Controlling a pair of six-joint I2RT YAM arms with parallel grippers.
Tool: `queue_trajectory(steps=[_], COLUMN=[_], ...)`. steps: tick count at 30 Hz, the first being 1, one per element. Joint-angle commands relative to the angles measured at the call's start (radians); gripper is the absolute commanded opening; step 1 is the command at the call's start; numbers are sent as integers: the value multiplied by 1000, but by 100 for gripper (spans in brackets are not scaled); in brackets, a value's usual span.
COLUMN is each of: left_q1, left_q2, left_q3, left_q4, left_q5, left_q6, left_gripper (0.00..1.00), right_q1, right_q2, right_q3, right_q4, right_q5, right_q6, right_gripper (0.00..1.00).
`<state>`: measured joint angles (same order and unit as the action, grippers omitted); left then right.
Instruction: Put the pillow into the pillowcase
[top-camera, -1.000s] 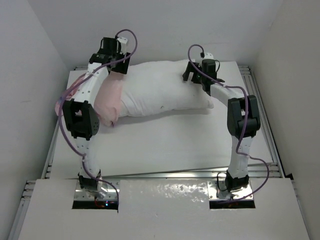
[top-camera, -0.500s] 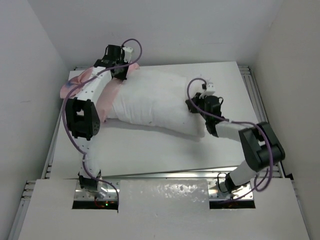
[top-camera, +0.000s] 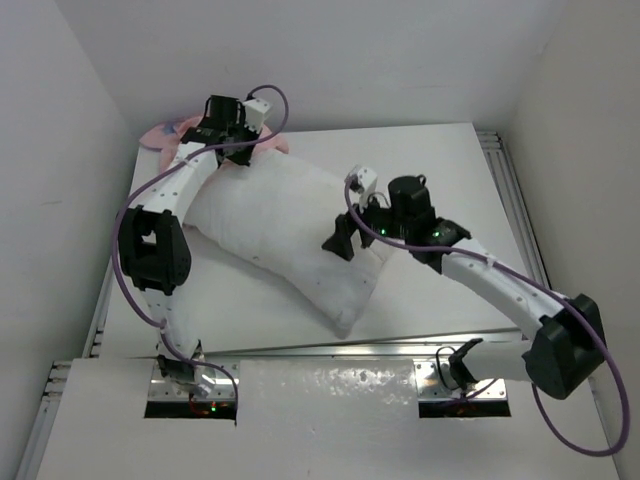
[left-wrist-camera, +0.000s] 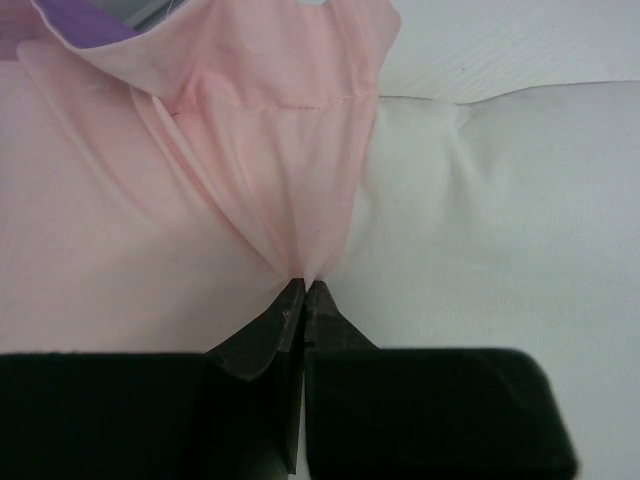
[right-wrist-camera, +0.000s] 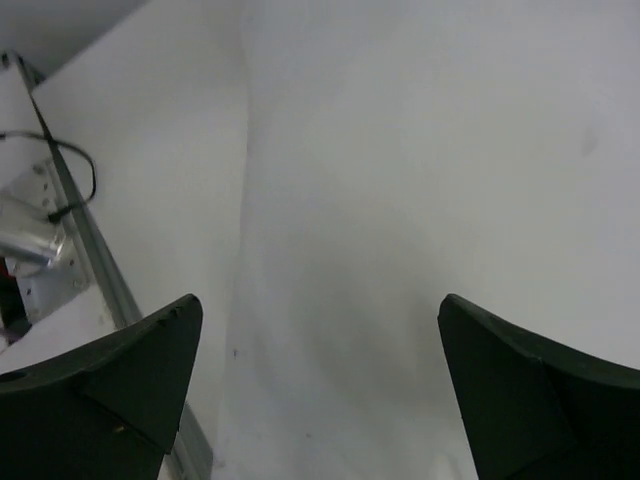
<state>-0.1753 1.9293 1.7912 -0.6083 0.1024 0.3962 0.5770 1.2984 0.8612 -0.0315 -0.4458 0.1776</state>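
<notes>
I'm pinching the pink pillowcase (left-wrist-camera: 150, 230) edge in my closed left fingers (left-wrist-camera: 303, 300). My right fingers (top-camera: 342, 240) are hovering wide open and empty, now over the pillow (top-camera: 280, 230), which has swung diagonal.

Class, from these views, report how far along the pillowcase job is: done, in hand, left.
Done: little; the pillowcase sits bunched at the far-left end of the pillow, covering at most that end. In hand: the left gripper is shut on the pillowcase's pink fabric; the right gripper hangs open over the pillow. Left: nearly the whole white pillow lies bare and must go inside.
</notes>
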Motion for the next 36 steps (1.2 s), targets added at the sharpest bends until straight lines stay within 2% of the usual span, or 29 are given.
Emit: queue_trajectory(steps=[1,4,7,8,10,11,12,13,16,17,18,19,21,22,23,24,26,27,28,31,34,35,36], left_q1=[-26,-27,-27,-27,-27,-27,-27,-27,-27,-27,-27,-27,-27,-27,-27,-27,-27,-27,-27,-39,-85,-101,-118], left_q2=[-7,-7,-10,-9,-6,-6,-4,-3,2,2,3,5,5,4,4,7,14,22,26,25,-10,-48,-71], left_q3=[-1,16,40,46,60,62,63,62,60,60,59,59,51,50,43,42,51,57,62,74,50,33,10], left_q4=[21,27,35,36,36,35,36,38,51,51,53,53,51,53,58,62,65,64,58,42,6,-1,-5], left_q5=[25,39,52,51,49,49,48,48,51,52,53,53,57,54,53,53,60,65,85,132,193,213,232], left_q6=[16,7,-14,-23,-34,-36,-40,-46,-69,-75,-82,-89,-91,-94,-92,-91,-89,-92,-94,-99,-71,-59,-34], left_gripper=[0,0,0,0,0,0,0,0,0,0,0,0,0,0,0,0,0,0,0,0,0,0,0], right_q1=[0,-12,-55,-63,-78,-85,-88,-98,-118,-126,-132,-143,-143,-138,-132,-118,-106,-100,-95,-74,-43,-36,-29], right_q2=[-62,54,283,414,546,676,737,798,1046,1047,1125,1153,1191,1190,1184,1168,1148,1129,1116,1055,931,897,869], right_q3=[221,401,611,724,905,962,1025,1130,1269,1292,1315,1326,1303,1241,1201,1163,1073,1006,968,849,680,633,552], right_q4=[-152,-194,-200,-199,-196,-191,-186,-153,2,43,121,157,249,296,347,388,381,419,456,577,743,878,945], right_q5=[70,96,98,87,65,53,29,15,25,22,3,-64,-164,-304,-362,-396,-447,-467,-482,-469,-310,-184,-116], right_q6=[-141,-147,-98,-78,-58,-47,-35,-11,112,147,181,224,253,291,318,338,332,344,370,421,408,408,425], right_gripper=[99,99,99,99,99,99,99,94,89,89,91,92,91,87,77,57,40,15,1,0,0,0,0])
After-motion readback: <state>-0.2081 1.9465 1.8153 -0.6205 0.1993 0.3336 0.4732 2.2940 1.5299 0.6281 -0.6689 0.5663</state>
